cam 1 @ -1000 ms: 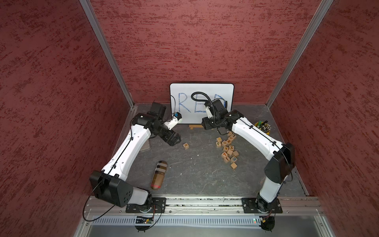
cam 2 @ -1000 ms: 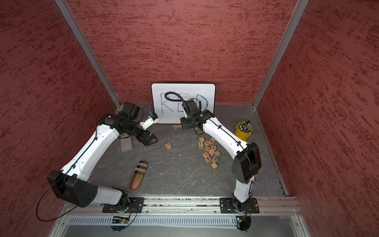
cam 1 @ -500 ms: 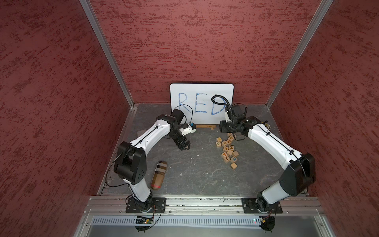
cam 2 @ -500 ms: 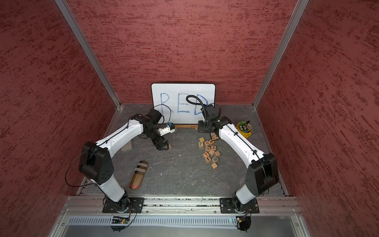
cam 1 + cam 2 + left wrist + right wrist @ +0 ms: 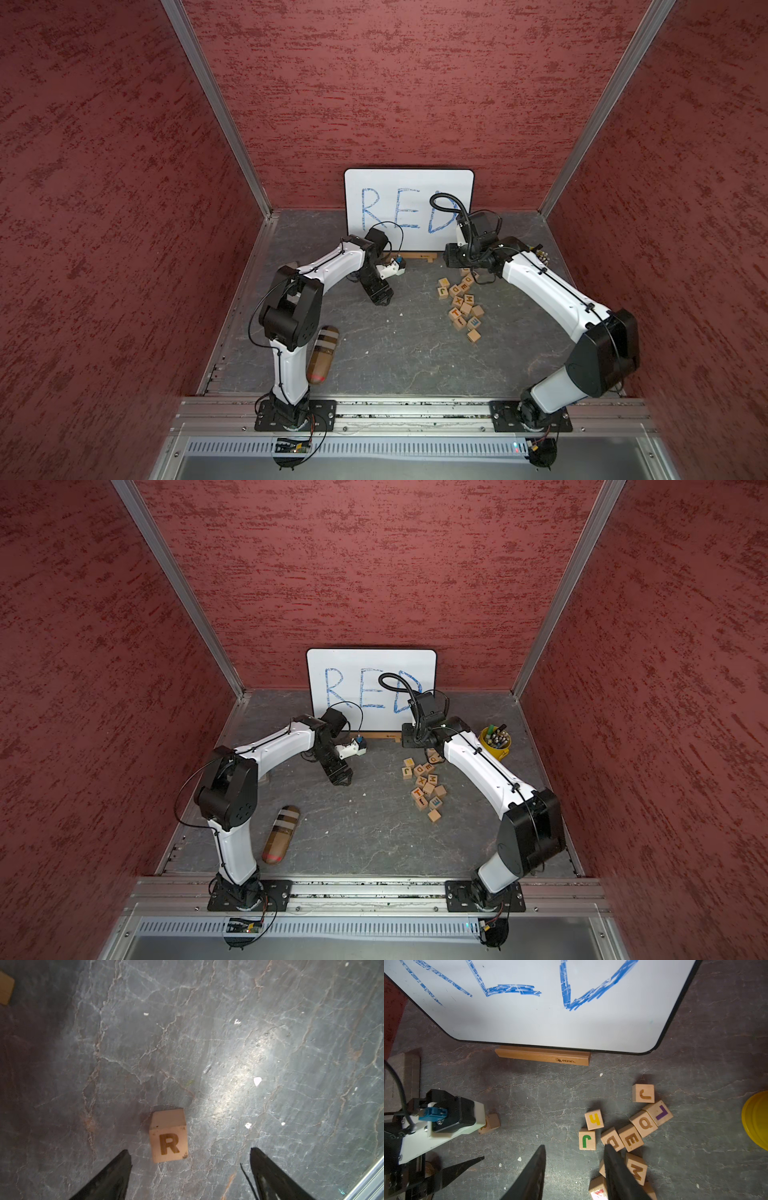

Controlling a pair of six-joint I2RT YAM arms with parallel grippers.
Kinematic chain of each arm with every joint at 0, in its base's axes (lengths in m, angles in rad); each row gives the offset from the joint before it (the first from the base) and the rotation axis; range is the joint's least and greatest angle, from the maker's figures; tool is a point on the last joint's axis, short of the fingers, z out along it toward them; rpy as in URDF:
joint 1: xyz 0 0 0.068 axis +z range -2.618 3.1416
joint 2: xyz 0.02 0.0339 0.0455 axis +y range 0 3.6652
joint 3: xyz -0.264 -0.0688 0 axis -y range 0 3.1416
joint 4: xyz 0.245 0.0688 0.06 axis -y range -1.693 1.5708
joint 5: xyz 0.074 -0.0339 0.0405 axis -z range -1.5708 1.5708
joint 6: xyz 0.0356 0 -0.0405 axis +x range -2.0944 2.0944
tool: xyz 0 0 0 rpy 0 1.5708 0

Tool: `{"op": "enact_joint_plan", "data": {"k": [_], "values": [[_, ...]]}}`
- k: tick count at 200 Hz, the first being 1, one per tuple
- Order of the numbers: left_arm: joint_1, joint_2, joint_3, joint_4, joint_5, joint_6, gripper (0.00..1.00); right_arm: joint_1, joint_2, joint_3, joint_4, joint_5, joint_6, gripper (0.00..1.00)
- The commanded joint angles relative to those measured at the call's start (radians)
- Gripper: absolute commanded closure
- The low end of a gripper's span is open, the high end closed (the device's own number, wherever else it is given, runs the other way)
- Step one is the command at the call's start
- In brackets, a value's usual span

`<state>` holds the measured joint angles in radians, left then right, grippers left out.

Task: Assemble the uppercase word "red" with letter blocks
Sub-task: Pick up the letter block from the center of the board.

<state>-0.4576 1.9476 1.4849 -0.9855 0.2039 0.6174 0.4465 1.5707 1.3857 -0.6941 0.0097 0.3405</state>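
The single open container is the yellow cup [image 5: 493, 752], standing on the table [image 5: 374, 837] near the back wall beside the right arm; it holds a bundle of pens or markers [image 5: 496, 737] standing upright, too small to tell apart. In the right wrist view only the cup's edge shows. The left gripper [image 5: 189, 1150] is lowered close to the table with its jaws spread wide and nothing held. The R block [image 5: 168, 1142] sits on the table between the fingers, nearer one finger than the other, touching neither, with the R face toward the wrist camera. In both top views this block is hidden under the left gripper. The right gripper [image 5: 575, 1147] hovers at the edge of the letter blocks [image 5: 459, 299], a loose pile on the table in front of the whiteboard [image 5: 409, 199]. Its jaws stand partly apart with nothing held between them. One fingertip overlaps the D block [image 5: 611, 1138] in the right wrist view; contact cannot be confirmed. The E block [image 5: 631, 1139] lies touching the D block. An oblong brown striped item [image 5: 322, 353] lies by the left arm's base; whether it holds anything cannot be told.
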Motion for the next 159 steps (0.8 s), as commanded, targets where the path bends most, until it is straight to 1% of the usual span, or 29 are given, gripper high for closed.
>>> {"op": "enact_joint_plan", "data": {"k": [1,28,41,58,68,83,108,118,138,159], "values": [[0.015,0.014,0.03,-0.02,0.002,0.008,0.1,-0.011,-0.002,-0.013,0.043,-0.014,0.0,0.53],[0.015,0.033,0.037,-0.016,-0.021,0.019,0.16,-0.016,0.005,-0.028,0.06,-0.021,-0.002,0.53],[0.014,0.044,0.043,-0.023,-0.021,0.021,0.22,-0.017,0.009,-0.034,0.068,-0.027,-0.002,0.53],[0.013,0.059,0.046,-0.032,-0.018,0.012,0.24,-0.021,0.011,-0.042,0.072,-0.028,-0.006,0.53],[0.011,0.063,0.046,-0.037,-0.013,0.013,0.28,-0.023,0.01,-0.045,0.075,-0.028,-0.009,0.53],[0.008,0.067,0.043,-0.036,-0.019,0.009,0.31,-0.027,0.012,-0.049,0.079,-0.029,-0.014,0.53],[0.001,0.072,0.037,-0.014,-0.051,-0.004,0.32,-0.034,0.019,-0.05,0.087,-0.036,-0.022,0.53],[-0.002,0.074,0.037,-0.009,-0.057,-0.01,0.34,-0.035,0.021,-0.051,0.09,-0.038,-0.025,0.54],[-0.007,0.078,0.038,-0.006,-0.058,-0.019,0.34,-0.038,0.026,-0.056,0.092,-0.045,-0.034,0.54],[-0.015,0.082,0.03,-0.005,-0.07,-0.023,0.37,-0.04,0.032,-0.057,0.087,-0.041,-0.041,0.54]]}}
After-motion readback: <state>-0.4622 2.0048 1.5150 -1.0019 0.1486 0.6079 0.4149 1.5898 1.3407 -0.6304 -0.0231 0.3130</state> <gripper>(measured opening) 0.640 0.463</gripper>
